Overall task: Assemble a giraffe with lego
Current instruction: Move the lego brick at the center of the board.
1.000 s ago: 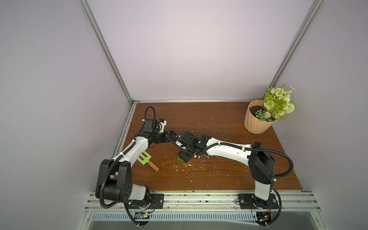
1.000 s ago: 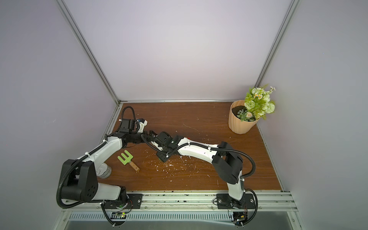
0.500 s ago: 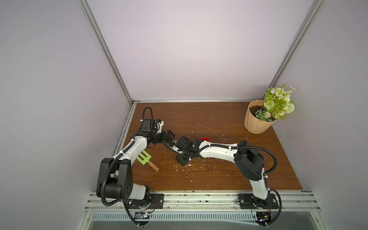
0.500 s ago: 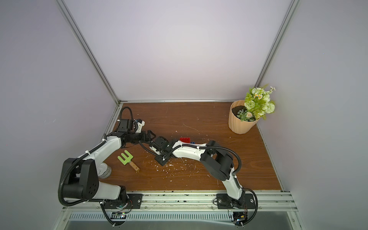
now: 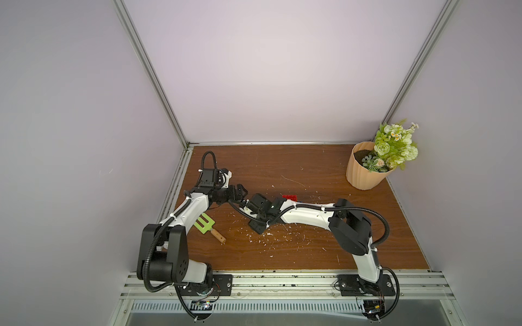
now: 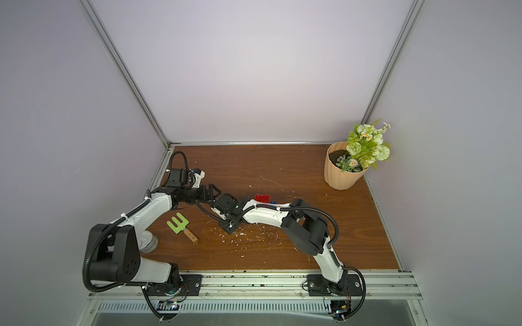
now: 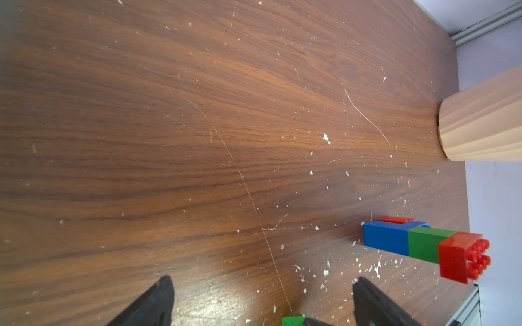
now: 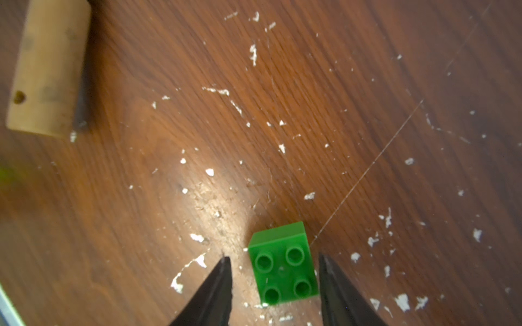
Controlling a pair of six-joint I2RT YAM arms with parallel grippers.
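Observation:
A green cube lego brick [image 8: 282, 271] sits studs-up on the wooden table [image 5: 310, 254], between the fingers of my right gripper [image 8: 274, 258]. The jaws are open around it, with a clear gap on one side. In both top views this brick is hidden under the right gripper [image 5: 255, 225]. The part-built giraffe [image 7: 421, 244] is a joined blue, green and red piece with a red brick at its base, and it shows in a top view as a red top [image 5: 289, 196]. My left gripper [image 7: 262, 280] is open and empty, close beside the right wrist [image 5: 240, 192].
A green slotted tool with a wooden handle [image 5: 204, 224] lies near the left arm. A ribbed flower pot [image 5: 364, 169] stands at the back right corner. A metal can [image 6: 148, 240] sits by the left arm's base. White flecks litter the table's middle.
The right arm folded back and lowered its gripper over the green brick, which no longer shows from above. The giraffe's red top came into view behind the forearm. The left gripper drew back slightly.

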